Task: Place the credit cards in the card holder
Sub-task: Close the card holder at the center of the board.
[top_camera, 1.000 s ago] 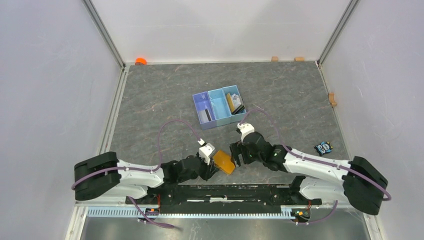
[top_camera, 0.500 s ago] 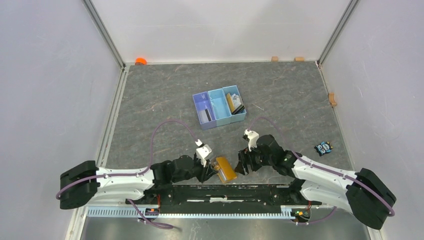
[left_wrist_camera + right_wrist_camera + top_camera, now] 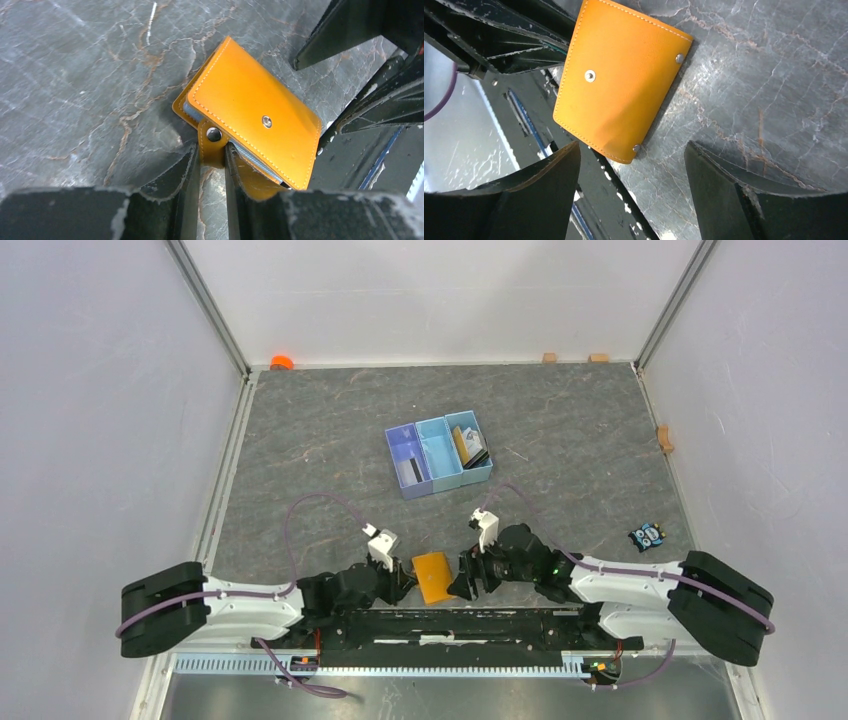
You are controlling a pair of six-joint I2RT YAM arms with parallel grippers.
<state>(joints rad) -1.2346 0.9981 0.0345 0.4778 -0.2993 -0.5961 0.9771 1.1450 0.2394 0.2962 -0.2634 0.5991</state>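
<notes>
Wallet [image 3: 433, 577] sits folded, clasp undone, at the near edge of the table [image 3: 330, 430], btwn both grippers; flat or slightly lifted, can't tell. Left gripper [image 3: 211, 152] is pinched narrow on its clasp tab [image 3: 212, 142]. Right gripper [image 3: 631, 147] gapes wide just beside the far corner, holding nothing. Cards [image 3: 471, 447] lie in the tray [image 3: 437, 453], well apart. Wallet prob. light, soft, floppy at the fold: tab alone lets it swing, so take the cover edge w/ the right. Cards prob. thin, slick.
</notes>
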